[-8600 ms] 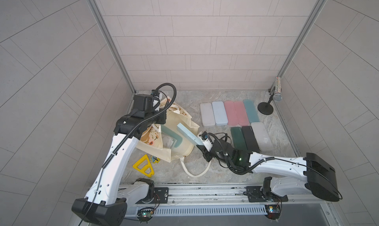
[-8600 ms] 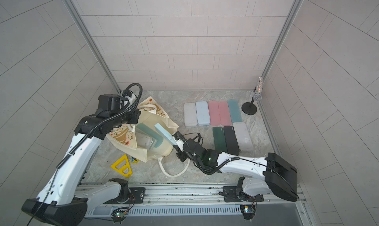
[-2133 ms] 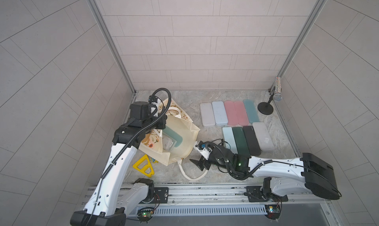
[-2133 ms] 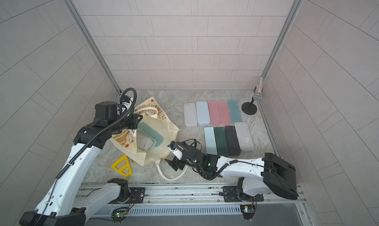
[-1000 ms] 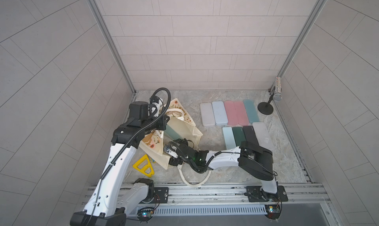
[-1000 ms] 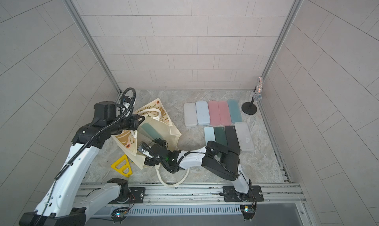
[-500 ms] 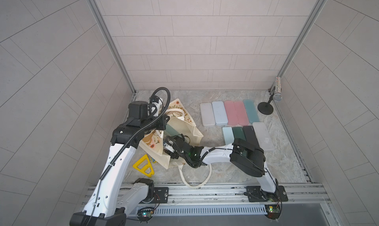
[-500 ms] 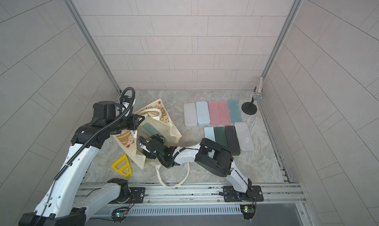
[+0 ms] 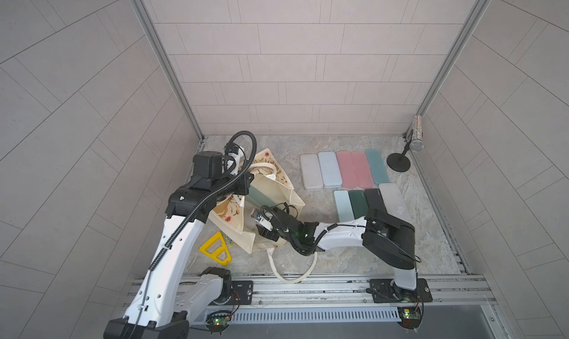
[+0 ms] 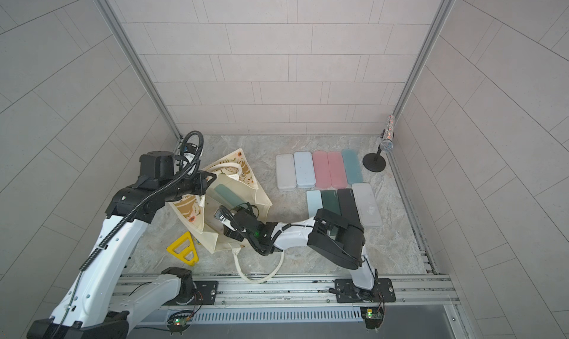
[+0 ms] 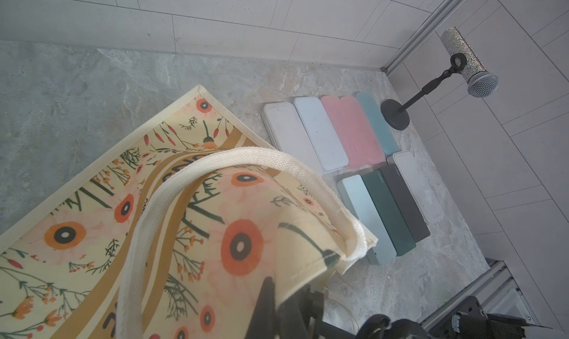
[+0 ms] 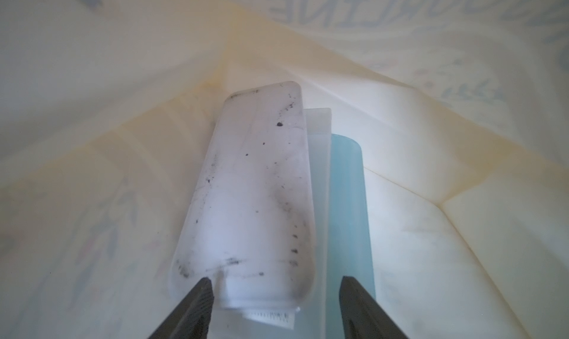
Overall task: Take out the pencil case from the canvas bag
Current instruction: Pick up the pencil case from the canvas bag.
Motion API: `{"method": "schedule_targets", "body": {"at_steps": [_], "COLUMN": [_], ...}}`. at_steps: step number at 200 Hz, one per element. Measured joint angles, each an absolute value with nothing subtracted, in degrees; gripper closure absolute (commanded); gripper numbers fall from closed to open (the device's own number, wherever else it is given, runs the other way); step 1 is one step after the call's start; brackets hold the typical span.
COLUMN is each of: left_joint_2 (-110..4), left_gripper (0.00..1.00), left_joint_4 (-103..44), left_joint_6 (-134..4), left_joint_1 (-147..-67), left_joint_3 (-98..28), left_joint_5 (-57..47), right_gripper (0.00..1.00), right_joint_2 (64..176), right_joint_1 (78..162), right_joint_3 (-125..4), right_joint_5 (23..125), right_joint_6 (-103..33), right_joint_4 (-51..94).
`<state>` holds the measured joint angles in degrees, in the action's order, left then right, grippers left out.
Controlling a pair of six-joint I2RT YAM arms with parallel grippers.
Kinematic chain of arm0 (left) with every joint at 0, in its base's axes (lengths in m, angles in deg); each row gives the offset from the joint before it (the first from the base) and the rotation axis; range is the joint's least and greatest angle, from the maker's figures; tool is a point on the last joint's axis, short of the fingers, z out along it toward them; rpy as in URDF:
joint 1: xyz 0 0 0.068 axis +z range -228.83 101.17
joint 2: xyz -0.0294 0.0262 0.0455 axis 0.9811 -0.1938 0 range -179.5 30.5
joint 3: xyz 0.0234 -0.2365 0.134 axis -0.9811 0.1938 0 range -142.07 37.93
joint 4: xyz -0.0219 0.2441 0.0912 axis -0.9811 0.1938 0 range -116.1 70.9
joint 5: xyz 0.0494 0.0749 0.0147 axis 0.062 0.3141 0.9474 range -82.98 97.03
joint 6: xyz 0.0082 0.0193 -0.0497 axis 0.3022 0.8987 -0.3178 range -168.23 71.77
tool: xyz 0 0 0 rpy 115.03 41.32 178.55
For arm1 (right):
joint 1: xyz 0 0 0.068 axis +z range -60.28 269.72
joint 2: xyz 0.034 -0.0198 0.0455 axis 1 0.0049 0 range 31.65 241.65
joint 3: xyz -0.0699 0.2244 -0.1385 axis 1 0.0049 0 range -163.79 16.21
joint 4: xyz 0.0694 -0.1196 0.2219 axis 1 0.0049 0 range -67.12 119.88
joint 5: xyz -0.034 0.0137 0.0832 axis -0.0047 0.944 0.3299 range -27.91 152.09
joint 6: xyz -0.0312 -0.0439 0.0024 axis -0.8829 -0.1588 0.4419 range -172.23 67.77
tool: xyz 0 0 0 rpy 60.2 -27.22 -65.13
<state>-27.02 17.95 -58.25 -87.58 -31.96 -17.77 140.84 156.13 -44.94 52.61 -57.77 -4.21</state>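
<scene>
1. The right gripper point(image 12: 275, 280), which two seconds earlier had hung outside over the tabletop point(image 9: 338, 260) by the loose rope handle point(image 9: 289, 272), had gone in through the mouth of the canvas bag point(image 9: 286, 192). Its jaws had narrowed from wide.
2. In the right wrist view its fingers stood apart astride the near end of a smudged white pencil case point(image 12: 252, 199). One finger sat at the case's edge and the other stood clear, over a pale blue case point(image 12: 346, 199). Nothing was grasped yet.
3. The left gripper point(image 11: 288, 294) stayed clenched on the bag's printed rim, holding the mouth up as before.
4. The front row of cases point(image 9: 358, 203) had gained a pale case at its bag-side end. This reach therefore looked like the start of the next removal, with the white case, inside the bag, as the likely target.
5. The white case lay tight against its neighbours, with a translucent one showing between it and the blue. A wide closure could pinch two at once. The fabric walls sloped in close on both sides.
6. Bare tabletop lay between the bag and the front row, giving room to draw back. The loose rope handle looped under the right arm and might snag. The yellow triangle point(image 9: 215, 251) lay beyond the bag, out of the way.
</scene>
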Motion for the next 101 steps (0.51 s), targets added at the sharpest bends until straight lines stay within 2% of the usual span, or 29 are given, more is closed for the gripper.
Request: {"method": "schedule_targets", "body": {"at_steps": [57,82,89,96,101], "left_joint_2": [-27.02,-27.02,-27.02,-27.02,-27.02], "left_gripper": [1.00,1.00,1.00,1.00,1.00], "left_joint_4": [17.95,17.95,17.95,17.95,17.93], "left_joint_6": [-58.25,-58.25,-58.25,-58.27,-58.27], "left_joint_1": [-87.58,-87.58,-87.58,-87.58,-87.58], "left_joint_3": [-31.98,-31.98,-31.98,-31.98,-31.98], "left_joint_5": [-16.81,-16.74,-16.74,-16.74,-16.77], "right_gripper": [0.33,0.18,0.13,0.02,0.00], "right_joint_2": [133.84,134.08,134.37,134.89,135.44], "right_joint_1": [156.19,156.19,156.26,156.33,156.41], "right_joint_3": [-37.03,-36.50,-36.96,-37.66,-38.42], "right_joint_5": [52.81,54.14,54.52,54.89,55.08], "right_joint_6": [-55.13,-55.13,-55.57,-56.18,-56.24], "right_joint_4": [-7.01,-6.46,-6.31,-6.13,-5.94]}}
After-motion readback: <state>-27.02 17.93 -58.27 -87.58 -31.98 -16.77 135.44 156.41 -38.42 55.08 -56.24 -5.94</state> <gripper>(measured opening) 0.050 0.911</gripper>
